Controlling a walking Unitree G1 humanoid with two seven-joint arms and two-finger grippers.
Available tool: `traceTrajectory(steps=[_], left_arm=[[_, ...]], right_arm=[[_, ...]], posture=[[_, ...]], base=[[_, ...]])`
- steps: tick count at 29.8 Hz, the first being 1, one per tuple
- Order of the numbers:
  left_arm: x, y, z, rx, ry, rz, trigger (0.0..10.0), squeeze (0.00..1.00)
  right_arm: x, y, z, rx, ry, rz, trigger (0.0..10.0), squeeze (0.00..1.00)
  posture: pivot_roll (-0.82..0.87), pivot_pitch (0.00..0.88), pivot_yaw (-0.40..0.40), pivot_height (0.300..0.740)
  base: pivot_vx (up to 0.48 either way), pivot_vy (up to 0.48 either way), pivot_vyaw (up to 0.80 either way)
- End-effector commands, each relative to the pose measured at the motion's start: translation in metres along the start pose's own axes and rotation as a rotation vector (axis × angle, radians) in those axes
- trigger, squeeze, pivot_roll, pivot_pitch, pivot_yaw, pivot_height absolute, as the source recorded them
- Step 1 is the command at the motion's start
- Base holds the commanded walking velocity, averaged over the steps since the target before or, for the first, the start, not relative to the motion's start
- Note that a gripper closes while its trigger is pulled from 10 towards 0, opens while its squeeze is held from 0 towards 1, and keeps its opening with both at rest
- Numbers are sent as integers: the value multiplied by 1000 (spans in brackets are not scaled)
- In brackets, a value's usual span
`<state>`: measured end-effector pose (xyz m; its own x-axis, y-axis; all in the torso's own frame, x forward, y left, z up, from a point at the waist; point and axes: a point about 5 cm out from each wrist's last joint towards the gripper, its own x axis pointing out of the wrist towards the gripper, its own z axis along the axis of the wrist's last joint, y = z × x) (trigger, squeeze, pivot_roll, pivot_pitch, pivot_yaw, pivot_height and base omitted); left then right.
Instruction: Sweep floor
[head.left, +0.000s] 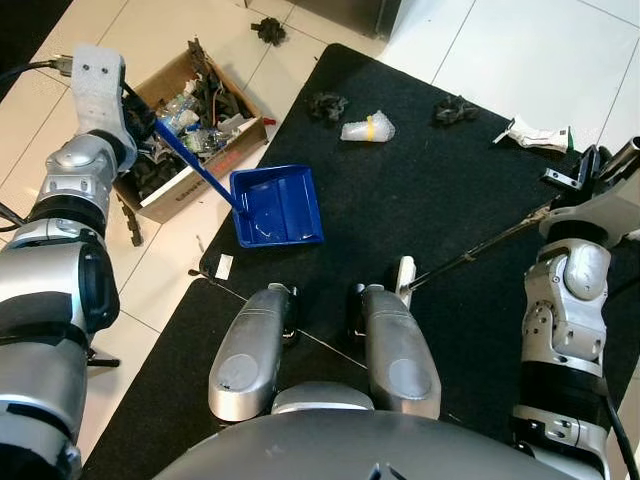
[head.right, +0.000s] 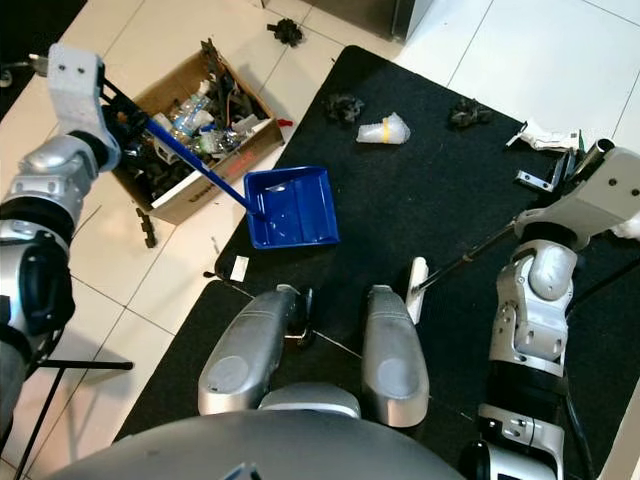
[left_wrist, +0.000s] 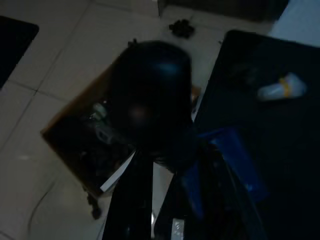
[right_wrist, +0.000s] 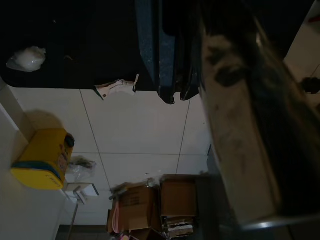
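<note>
The left gripper (head.right: 128, 118) is raised at the robot's left, over a cardboard box (head.left: 190, 190) of junk, and pinches the top of the handle of a blue dustpan (head.left: 277, 206); the handle slants down and away from it toward the robot's middle, and the pan rests on the near-left part of a black mat (head.left: 430, 220), just beside the box; the right gripper (head.left: 585, 172) is out at the robot's right and grips the upper end of a thin dark broom stick (head.left: 490, 243), which slopes from it down toward the robot's feet, ending at a pale head (head.left: 404, 277) on the mat; ahead of both grippers, litter lies on the mat: a clear plastic bag (head.left: 367, 127), two dark clumps (head.left: 326, 104) (head.left: 454, 110) beside it, and a white wrapper (head.left: 535, 135) ahead of the right gripper; a further clump (head.left: 268, 30) sits on the white tiles (head.left: 520, 50) beyond the box.
</note>
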<state>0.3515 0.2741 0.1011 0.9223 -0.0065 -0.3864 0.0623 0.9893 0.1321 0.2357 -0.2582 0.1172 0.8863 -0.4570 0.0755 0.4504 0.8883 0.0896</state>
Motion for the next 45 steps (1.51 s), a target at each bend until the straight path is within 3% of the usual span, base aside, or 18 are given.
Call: traceTrajectory(steps=[1, 11, 12, 16, 20, 24, 31, 36, 38, 45], left_arm=[[-5, 15, 0, 22, 4, 42, 0, 0], [-1, 7, 17, -5, -92, 20, 0, 0], [0, 2, 24, -3, -139, 9, 10000, 0], [2, -5, 34, -1, -206, -16, 10000, 0], [4, -24, 39, -30, -271, -119, 10000, 0], [-1, -47, 27, -65, -292, -241, 10000, 0], [-7, -65, 17, -67, -322, -284, 10000, 0], [-10, -75, -3, -79, -294, -263, 10000, 0], [-13, -89, -37, -33, -208, -214, 10000, 0], [-15, -95, -58, 56, -137, -141, 10000, 0]], right_arm=[[-1, -1, 2, 4, -7, -12, 10000, 0], [11, 9, 3, 29, -21, -6, 10000, 0], [16, 13, 4, 34, -31, 2, 10000, 0], [22, 21, 7, 37, -48, 19, 10000, 0], [35, 33, 12, 31, -78, 57, 10000, 0], [47, 44, 23, 28, -122, 87, 10000, 0], [56, 47, 25, 33, -139, 86, 10000, 0], [59, 49, 21, 34, -133, 86, 10000, 0], [61, 53, 18, 33, -129, 98, 10000, 0], [62, 50, 16, 17, -131, 103, 10000, 0]], posture=[[30, 220, 58, 740], [50, 164, 63, 740], [67, 125, 62, 740], [76, 111, 58, 740], [104, 65, 44, 740], [124, 29, 32, 740], [130, 9, 25, 740], [139, 0, 19, 740], [137, 0, 8, 740], [133, 0, 1, 740]], base=[[0, 0, 0], [0, 0, 0], [0, 0, 0], [0, 0, 0], [0, 0, 0], [0, 0, 0], [0, 0, 0], [0, 0, 0], [0, 0, 0], [0, 0, 0]])
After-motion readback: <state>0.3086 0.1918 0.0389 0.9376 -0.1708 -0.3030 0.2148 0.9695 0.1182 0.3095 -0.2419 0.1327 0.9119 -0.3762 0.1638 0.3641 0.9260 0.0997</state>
